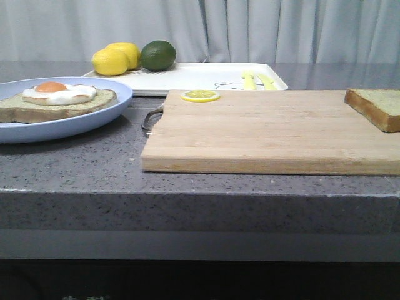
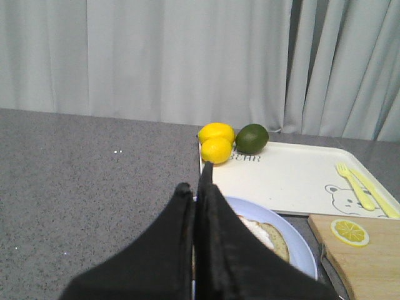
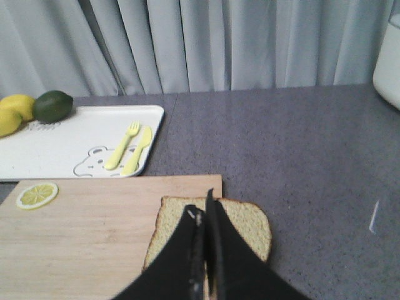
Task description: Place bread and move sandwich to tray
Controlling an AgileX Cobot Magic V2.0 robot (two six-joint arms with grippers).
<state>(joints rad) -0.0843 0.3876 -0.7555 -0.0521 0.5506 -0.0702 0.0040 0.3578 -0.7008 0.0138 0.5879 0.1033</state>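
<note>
The bread lies on the right end of the wooden cutting board; it also shows in the right wrist view. My right gripper is shut and empty, above the bread. The sandwich, a bread slice with a fried egg, sits on the pale blue plate at the left. My left gripper is shut and empty, above the plate. The white tray lies behind the board, also seen in the left wrist view. Neither gripper shows in the front view.
Two lemons and an avocado sit at the tray's left end. A yellow fork and knife lie on the tray's right part. A lemon slice lies on the board's far left corner. A white object stands far right.
</note>
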